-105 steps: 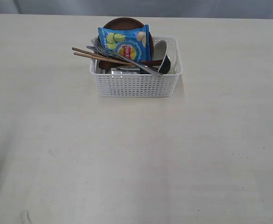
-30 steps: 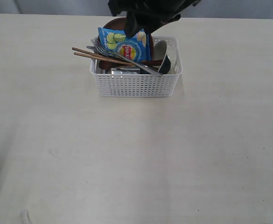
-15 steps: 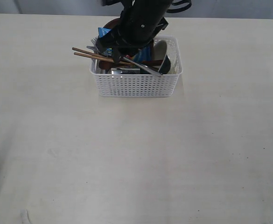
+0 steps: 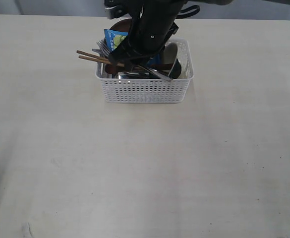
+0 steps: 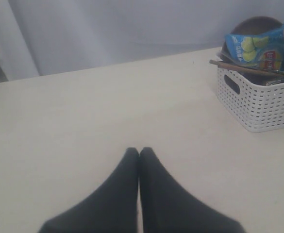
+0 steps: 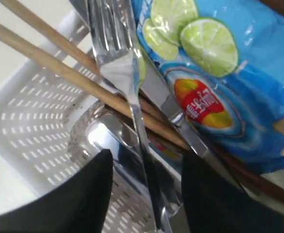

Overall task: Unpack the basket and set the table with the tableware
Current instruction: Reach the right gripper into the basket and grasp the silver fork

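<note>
The white basket (image 4: 145, 90) stands at the back middle of the table (image 4: 135, 163), packed with tableware. My right gripper (image 4: 121, 63) reaches down into its left half. In the right wrist view this gripper (image 6: 146, 162) is open, its black fingers (image 6: 91, 194) either side of the steel fork's handle (image 6: 141, 136) without touching it. The knife (image 6: 173, 109) lies beside the fork, two chopsticks (image 6: 59, 68) cross under them, and a steel cup (image 6: 95, 136) lies below. A white bowl (image 4: 171, 51) leans at the basket's right end. My left gripper (image 5: 139, 151) is shut and empty over bare table, far from the basket (image 5: 258, 104).
A blue chip bag (image 6: 219, 73) leans against the reddish-brown plate (image 5: 257, 22) at the back of the basket, just beside my right fingers. The chopsticks (image 4: 91, 56) stick out over the basket's left rim. Pale tabletop spreads on all sides of the basket.
My right arm has come down from above the basket into it, now covering most of the chip bag. The tableware has not moved.
</note>
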{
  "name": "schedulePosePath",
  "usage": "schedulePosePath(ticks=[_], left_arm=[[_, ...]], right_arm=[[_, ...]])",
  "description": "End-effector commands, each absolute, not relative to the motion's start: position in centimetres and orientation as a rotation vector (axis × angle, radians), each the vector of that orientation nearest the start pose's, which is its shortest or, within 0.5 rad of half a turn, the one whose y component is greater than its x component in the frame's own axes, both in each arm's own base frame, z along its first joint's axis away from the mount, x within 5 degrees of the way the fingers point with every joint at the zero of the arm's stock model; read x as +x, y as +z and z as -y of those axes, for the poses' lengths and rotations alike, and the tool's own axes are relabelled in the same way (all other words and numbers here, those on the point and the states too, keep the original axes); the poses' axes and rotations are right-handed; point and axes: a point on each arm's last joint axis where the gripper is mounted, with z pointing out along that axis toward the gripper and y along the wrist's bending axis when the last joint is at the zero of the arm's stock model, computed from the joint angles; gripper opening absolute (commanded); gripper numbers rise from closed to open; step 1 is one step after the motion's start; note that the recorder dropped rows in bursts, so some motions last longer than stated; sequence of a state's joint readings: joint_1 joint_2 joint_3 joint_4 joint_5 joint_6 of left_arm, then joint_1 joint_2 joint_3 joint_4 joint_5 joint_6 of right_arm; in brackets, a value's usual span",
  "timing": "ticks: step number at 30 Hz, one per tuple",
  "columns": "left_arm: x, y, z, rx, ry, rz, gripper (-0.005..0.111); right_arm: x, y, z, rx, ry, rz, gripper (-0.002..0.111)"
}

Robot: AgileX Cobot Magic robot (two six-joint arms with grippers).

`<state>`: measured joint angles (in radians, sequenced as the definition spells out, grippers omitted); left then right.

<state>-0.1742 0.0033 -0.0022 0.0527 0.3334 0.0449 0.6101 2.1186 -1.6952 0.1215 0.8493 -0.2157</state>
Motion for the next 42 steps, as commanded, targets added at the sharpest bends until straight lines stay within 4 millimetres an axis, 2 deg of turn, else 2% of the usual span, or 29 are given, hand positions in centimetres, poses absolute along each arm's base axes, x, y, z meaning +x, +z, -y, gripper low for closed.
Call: schedulePosePath(ticks=[1,16,18,24,27,32,37,42], left_arm=[[5.3,18.4,0.8,0.228,-0.041,-1.798,0.000],[5.3,18.4,0.8,0.228,-0.041,-1.798,0.000],[5.3,18.4,0.8,0.228,-0.041,-1.798,0.000],[5.3,18.4,0.8,0.228,-0.041,-1.798,0.000],[5.3,18.4,0.8,0.228,-0.041,-1.798,0.000],[5.3,18.4,0.8,0.228,-0.041,-1.798,0.000],[5.3,18.4,0.8,0.228,-0.041,-1.798,0.000],[5.3,18.4,0.8,0.228,-0.041,-1.798,0.000]], right_arm=[[37.3,19.4,-27.0,-1.057,0.226,-2.562,0.043],[37.3,19.4,-27.0,-1.057,0.226,-2.562,0.042],[37.4,19.4,-27.0,-1.061,0.219,-2.560,0.035],[37.4,19.4,-26.9,-1.065,0.213,-2.561,0.001],[37.5,19.8,-27.0,-1.062,0.215,-2.552,0.000],[37.5,21.5,-27.1,-1.048,0.226,-2.513,0.000],[37.2,24.0,-26.9,-1.039,0.234,-2.489,0.000],[35.5,27.3,-27.3,-1.069,0.253,-2.480,0.000]])
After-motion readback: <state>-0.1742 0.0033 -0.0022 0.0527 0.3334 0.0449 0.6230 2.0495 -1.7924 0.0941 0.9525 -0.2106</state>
